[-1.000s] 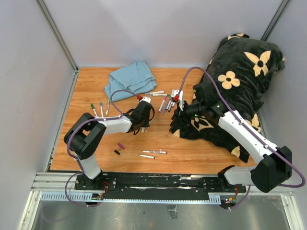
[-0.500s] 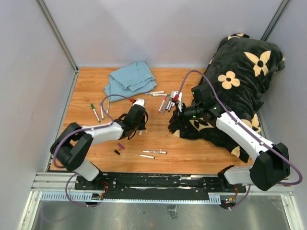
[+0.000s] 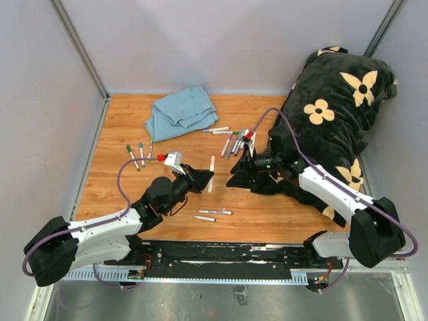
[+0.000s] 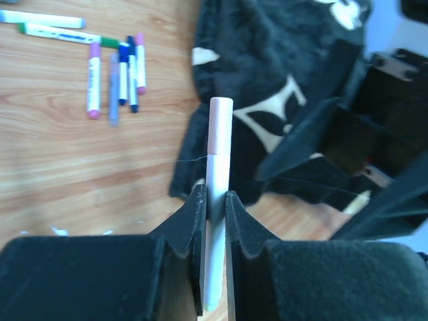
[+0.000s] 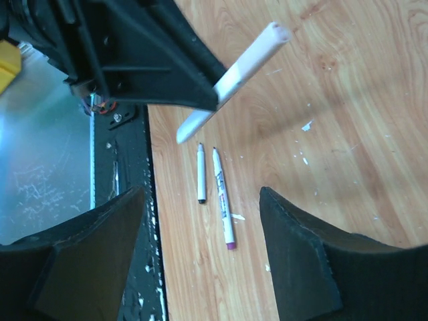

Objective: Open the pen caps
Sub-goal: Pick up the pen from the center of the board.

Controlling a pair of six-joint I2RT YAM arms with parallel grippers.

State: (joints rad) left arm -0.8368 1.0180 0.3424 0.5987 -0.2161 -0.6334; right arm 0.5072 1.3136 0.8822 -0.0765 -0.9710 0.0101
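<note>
Marker (image 4: 214,221) with a pale pink cap (image 4: 220,127) sits pinched in the left claw (image 4: 214,196), raised over the bench (image 3: 267,221). The right claw (image 5: 200,194) faces it, fingers spread around nothing. A black flowered blanket (image 3: 334,114) crowds in behind. Capped markers (image 3: 231,142) cluster at its edge, 2 more (image 3: 212,215) lie nearer the front, and a blue cloth (image 3: 180,114) lies at the back.

Pink pen cap (image 4: 221,125) seated on raised marker (image 4: 216,175); coloured pen caps (image 4: 94,52) on markers (image 4: 114,93) lying near desk's (image 4: 67,160) far edge.
</note>
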